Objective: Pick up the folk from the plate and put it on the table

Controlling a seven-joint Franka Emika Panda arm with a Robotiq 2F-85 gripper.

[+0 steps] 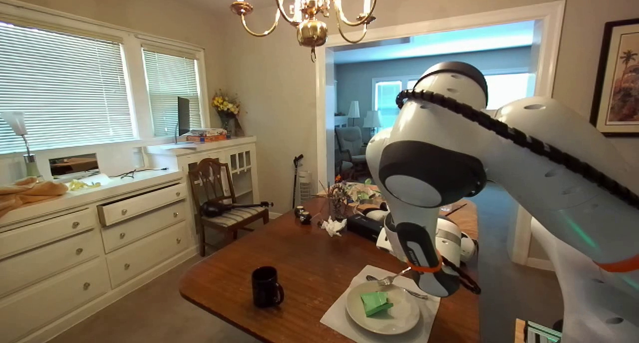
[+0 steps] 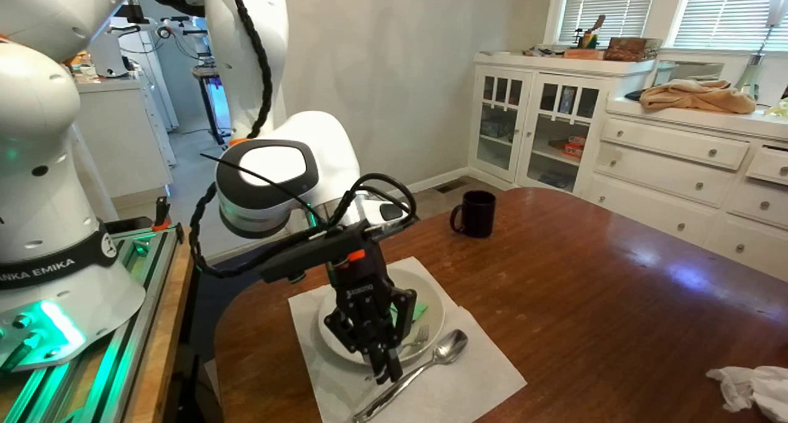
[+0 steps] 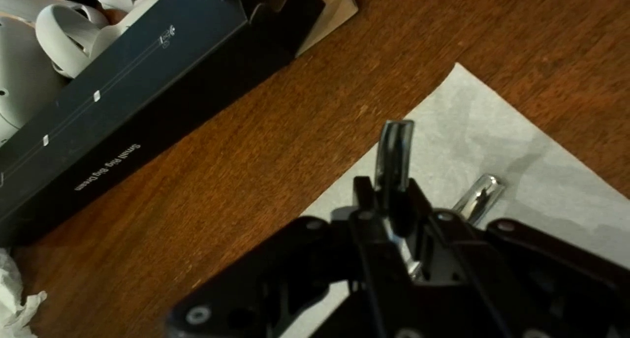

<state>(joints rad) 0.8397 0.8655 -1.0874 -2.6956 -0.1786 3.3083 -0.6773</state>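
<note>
Poised over table [image 2: 615, 287] with arm [image 1: 449, 133] bent high, aimed steeply down at outer end. Near rim of plate [image 1: 404, 319] with gripper [image 2: 388, 372], clenched on handle of fork [image 3: 394, 153]. Slants, along fork's long axis, from gripper to tines, over plate just inside rim; touching or clear, cannot tell. Probably calls for lifting past rim first, then going sideways to bare table.

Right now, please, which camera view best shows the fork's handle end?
The wrist view: the fork's handle end juts clearly past the gripper. Both exterior views show the tines, but I cannot make out that end.
</note>
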